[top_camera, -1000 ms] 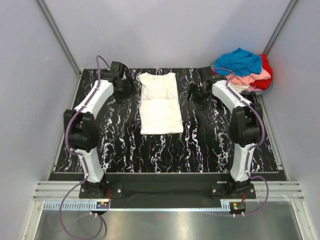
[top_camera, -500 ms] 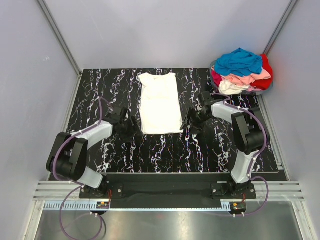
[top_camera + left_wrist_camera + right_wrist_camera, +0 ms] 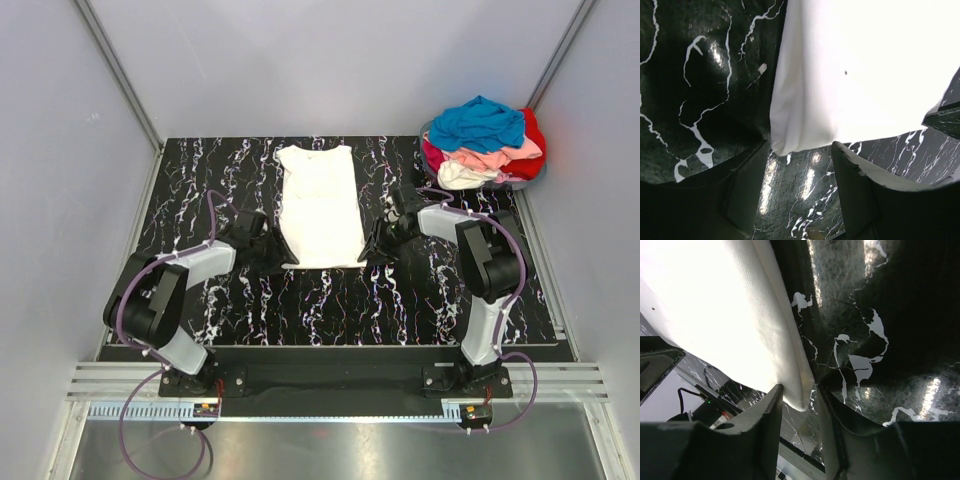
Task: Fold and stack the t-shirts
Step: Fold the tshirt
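A cream-white t-shirt lies flat on the black marbled table, folded lengthwise into a long rectangle. My left gripper is open at its near left corner; in the left wrist view the corner sits just ahead of the spread jaws. My right gripper is open at the near right corner; in the right wrist view the corner lies between the jaws. A heap of blue, pink, red and cream t-shirts sits at the far right.
The black marbled table is bounded by grey walls and a metal rail at the near edge. The heap of shirts lies in the table's far right corner.
Both arms have swung from beside the shirt's middle down to its near corners. Both grippers are now closing on the corners.
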Controlling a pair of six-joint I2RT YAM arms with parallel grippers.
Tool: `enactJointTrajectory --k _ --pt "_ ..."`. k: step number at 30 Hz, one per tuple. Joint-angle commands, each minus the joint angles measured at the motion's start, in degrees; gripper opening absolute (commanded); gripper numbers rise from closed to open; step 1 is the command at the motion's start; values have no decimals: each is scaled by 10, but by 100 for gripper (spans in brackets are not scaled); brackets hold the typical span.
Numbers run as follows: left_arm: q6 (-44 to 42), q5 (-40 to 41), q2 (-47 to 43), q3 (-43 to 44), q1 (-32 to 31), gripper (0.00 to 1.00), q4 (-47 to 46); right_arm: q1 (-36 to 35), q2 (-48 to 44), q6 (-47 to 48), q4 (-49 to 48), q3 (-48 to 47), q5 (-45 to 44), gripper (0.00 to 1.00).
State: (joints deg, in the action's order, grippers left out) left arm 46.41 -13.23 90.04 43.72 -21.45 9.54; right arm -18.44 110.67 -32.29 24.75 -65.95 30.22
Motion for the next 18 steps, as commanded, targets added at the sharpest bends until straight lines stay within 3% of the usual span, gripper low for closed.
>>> enactJointTrajectory --k 1,7,9,14,15,18 --pt "3 34 22 3 -6 59 -12 -5 17 5 -16 -12 1 40" --pt "11 66 30 4 -10 46 -18 -6 17 4 -17 -12 -1 33" --pt "11 91 36 13 -15 33 -9 -5 18 2 -19 -12 -1 28" --pt "-2 131 41 24 -26 13 -7 -6 17 2 -16 -13 -1 17" --pt "-4 131 41 23 -27 0 -10 -6 19 4 -16 -14 -1 13" --pt "-10 153 25 18 -35 0 -12 -5 14 5 -10 -8 7 0"
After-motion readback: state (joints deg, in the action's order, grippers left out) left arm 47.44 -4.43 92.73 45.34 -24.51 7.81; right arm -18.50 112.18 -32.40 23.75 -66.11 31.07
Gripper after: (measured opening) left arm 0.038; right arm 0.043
